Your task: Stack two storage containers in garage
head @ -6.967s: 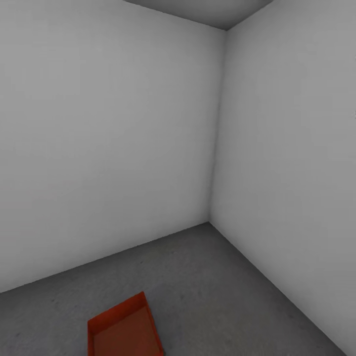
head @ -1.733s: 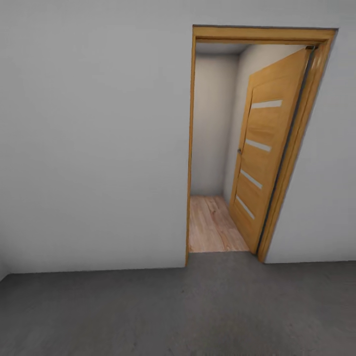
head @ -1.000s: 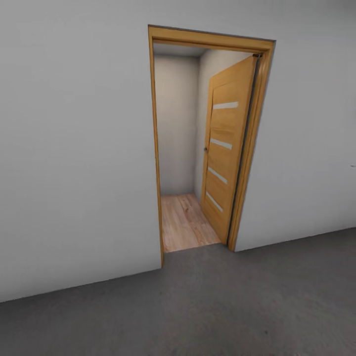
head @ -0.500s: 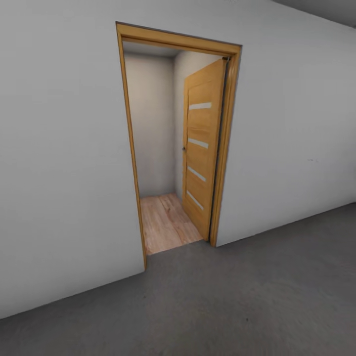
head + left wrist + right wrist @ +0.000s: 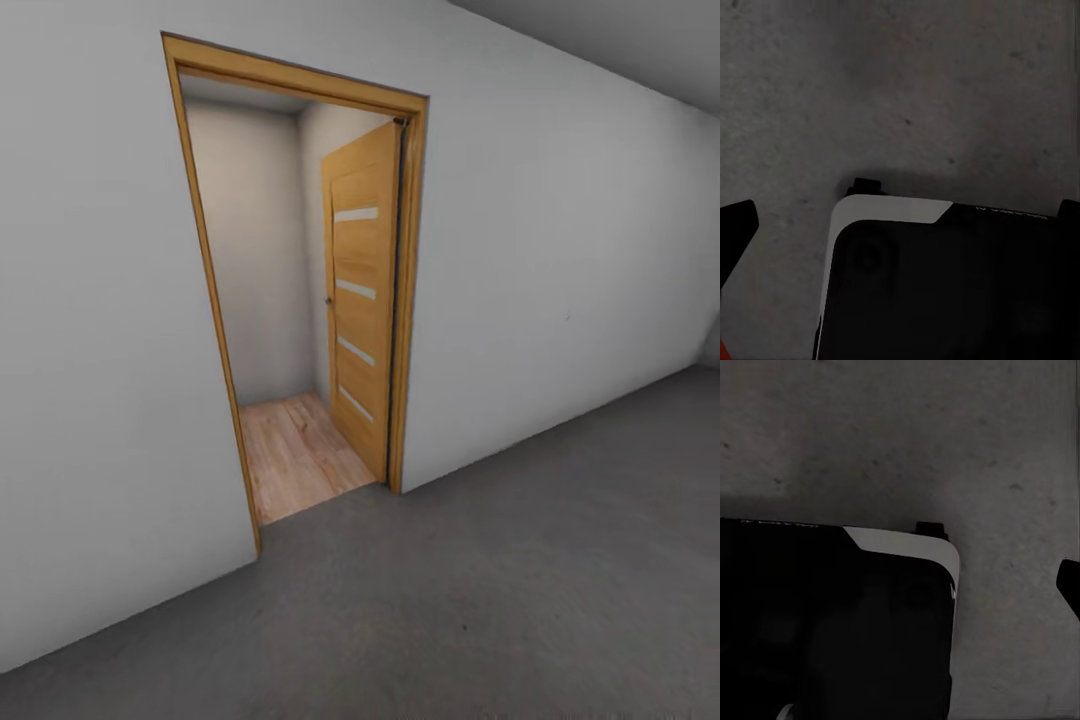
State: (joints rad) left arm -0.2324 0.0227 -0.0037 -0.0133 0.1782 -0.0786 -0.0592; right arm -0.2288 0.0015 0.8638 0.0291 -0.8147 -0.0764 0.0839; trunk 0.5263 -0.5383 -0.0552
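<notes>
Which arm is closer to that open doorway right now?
Probably left: the doorway lies left of centre ahead; both arms hang over the concrete floor beside the base.

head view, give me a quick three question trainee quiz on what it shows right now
1. True or false: the wooden door stands open.
2. What lies past the doorway? A) wood plank floor B) carpet C) tiles
3. Fill in: on the near side of the doorway, the robot's side, the floor is grey ____.

Key:
1. true; it is swung inward.
2. A; the light wood plank floor.
3. concrete; the concrete floor.
</notes>
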